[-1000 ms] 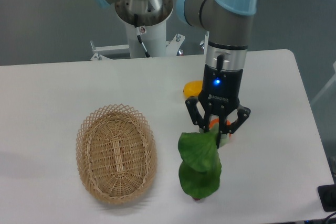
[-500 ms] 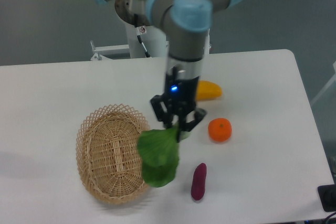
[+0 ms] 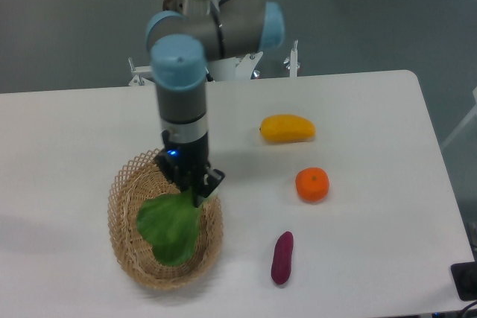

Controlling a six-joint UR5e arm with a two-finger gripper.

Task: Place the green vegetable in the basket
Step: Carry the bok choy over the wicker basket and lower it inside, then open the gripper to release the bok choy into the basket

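arm moved left over basket (image 3: 127, 240) | fingers (image 3: 212, 183) clamp green vegetable (image 3: 171, 227) (leaves dangling inside)

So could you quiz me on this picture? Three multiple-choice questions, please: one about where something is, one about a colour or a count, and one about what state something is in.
1. Where do the green vegetable's leaves hang?
A. over the basket
B. beside the orange
C. off the table edge

2. How many pieces of produce lie on the bare table outside the basket?
A. one
B. three
C. five

3. What is the hand doing?
A. hanging open and empty
B. gripping the green vegetable
C. pressing on the purple sweet potato

Answers:
1. A: the green vegetable droops inside the rim of the basket.
2. B: a yellow fruit, an orange and a purple sweet potato lie on the table.
3. B: the hand is closed on the vegetable's stalk end, above the basket.
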